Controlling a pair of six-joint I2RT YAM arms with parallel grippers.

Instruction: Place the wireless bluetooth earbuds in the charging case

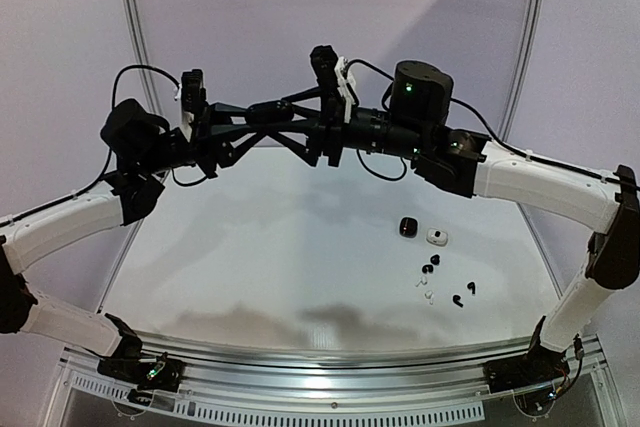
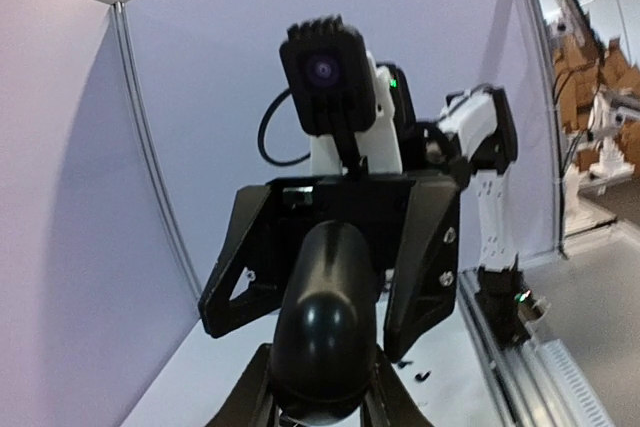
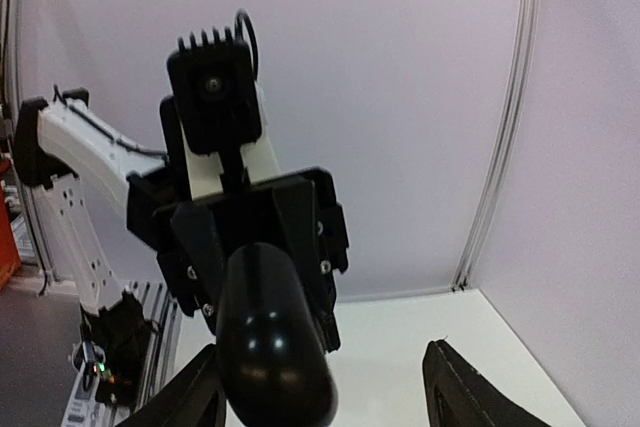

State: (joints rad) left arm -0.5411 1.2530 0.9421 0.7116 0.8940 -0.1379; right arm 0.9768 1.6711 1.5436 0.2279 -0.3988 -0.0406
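Note:
A glossy black charging case (image 2: 325,317) is held high above the table, with my left gripper (image 2: 322,392) shut on its near end. My right gripper (image 3: 330,392) faces it, its fingers (image 3: 470,387) spread wide on either side of the case (image 3: 270,347) and not touching it. In the top view the two grippers meet nose to nose, left gripper (image 1: 260,122) and right gripper (image 1: 322,142), and the case between them can be made out. Black earbuds (image 1: 428,270) and small white earbuds (image 1: 420,285) lie loose on the table at the right.
A second black case (image 1: 407,227) and a white case (image 1: 436,237) sit on the white table (image 1: 250,247) just behind the loose earbuds. Flat white walls ring the table. An aluminium rail (image 1: 330,362) runs along the near edge.

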